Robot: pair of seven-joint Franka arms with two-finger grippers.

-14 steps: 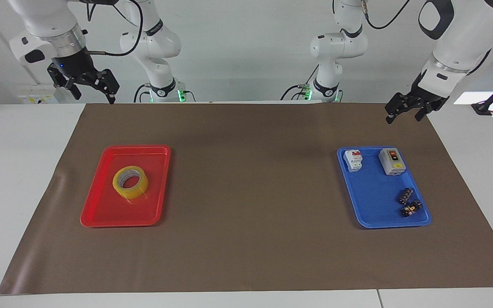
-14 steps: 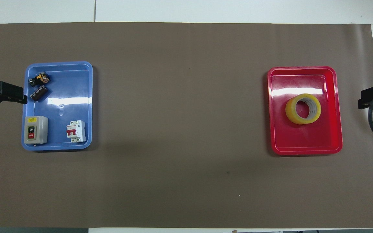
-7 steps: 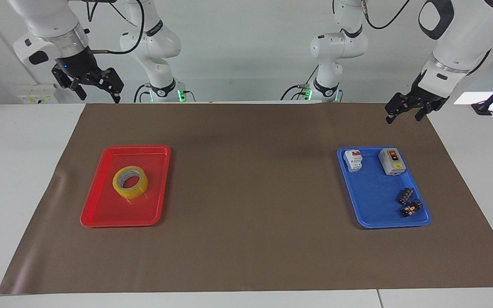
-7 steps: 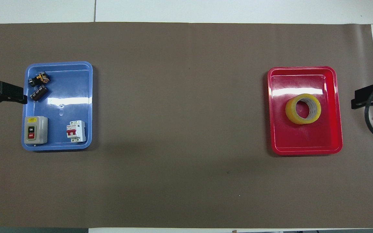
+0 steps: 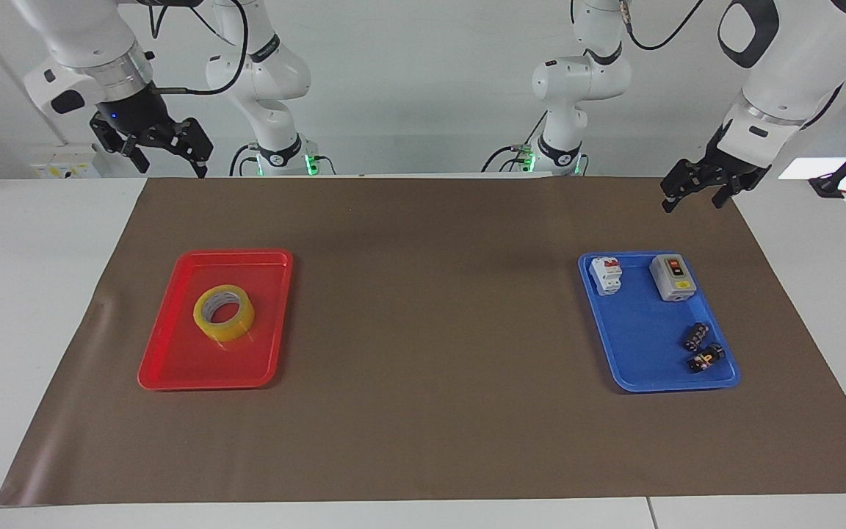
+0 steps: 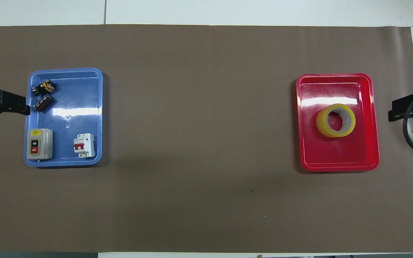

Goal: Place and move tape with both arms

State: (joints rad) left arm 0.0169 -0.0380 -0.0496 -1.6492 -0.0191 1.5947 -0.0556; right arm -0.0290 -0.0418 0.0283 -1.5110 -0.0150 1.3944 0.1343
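the tape lies flat, core upward, in the red tray, roughly at the tray's middle, and nothing touches it. the red tray sits on the brown mat that covers the table, toward the right arm's end. the right end effector hangs in the air above the mat's right end, well apart from the red tray and high over the table, its fingers spread wide and holding nothing. a blue tray lies on the mat well apart from the red tray, toward the left arm's end; it carries a grey switch box, a white circuit breaker and two small dark parts. the left end effector hovers over the left end of the mat, much nearer the blue tray than the red tray, fingers apart and empty.
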